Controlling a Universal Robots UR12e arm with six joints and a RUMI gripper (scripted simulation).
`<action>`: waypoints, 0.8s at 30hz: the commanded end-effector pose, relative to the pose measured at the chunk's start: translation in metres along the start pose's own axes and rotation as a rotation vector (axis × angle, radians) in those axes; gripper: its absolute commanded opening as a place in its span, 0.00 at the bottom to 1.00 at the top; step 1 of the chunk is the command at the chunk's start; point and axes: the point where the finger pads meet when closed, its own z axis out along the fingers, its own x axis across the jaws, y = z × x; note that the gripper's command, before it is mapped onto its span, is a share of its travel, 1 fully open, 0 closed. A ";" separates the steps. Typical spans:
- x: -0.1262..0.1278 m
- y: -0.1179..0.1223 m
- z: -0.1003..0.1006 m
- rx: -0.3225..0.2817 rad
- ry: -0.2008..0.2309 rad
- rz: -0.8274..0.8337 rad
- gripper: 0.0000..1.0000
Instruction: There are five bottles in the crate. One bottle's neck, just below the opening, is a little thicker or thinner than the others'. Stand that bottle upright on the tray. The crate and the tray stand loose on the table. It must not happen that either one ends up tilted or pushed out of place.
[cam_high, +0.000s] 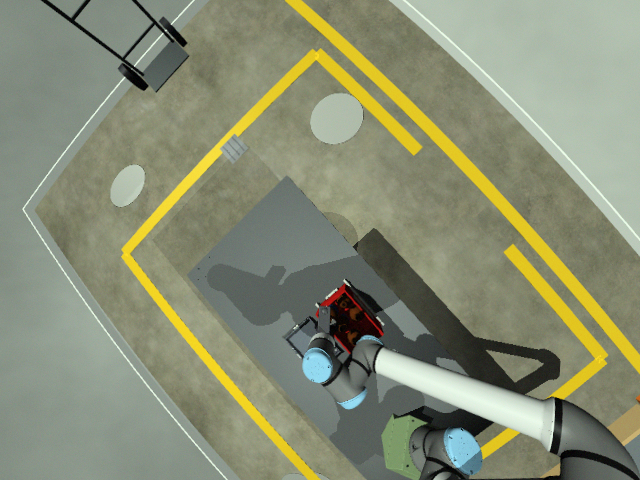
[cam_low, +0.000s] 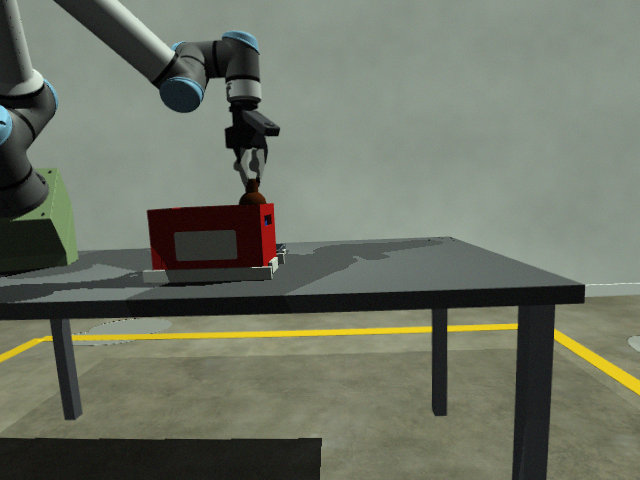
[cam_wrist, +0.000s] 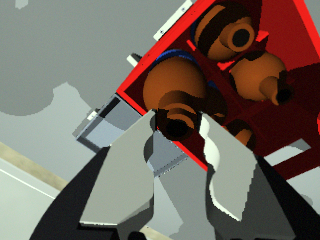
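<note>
My claw (cam_wrist: 177, 129) is clamped on a bottle (cam_wrist: 172, 87) neck (brown glass), its shoulders above the crate (cam_low: 209, 235) rim.

The rectangular plastic crate (cam_low: 206, 242) was red with a grey side panel; the rounded bottles (cam_wrist: 175, 87) were brown; the flat tray (cam_low: 206, 274) was white-grey.

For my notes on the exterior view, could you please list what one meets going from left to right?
Green arm base → red crate → brown bottle held in the gripper → bare table.
</note>
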 end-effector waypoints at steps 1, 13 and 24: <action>0.000 0.000 -0.001 0.001 -0.001 0.001 0.00; 0.000 0.000 -0.001 0.001 -0.001 0.001 0.00; 0.000 0.000 -0.006 0.001 -0.001 0.001 0.00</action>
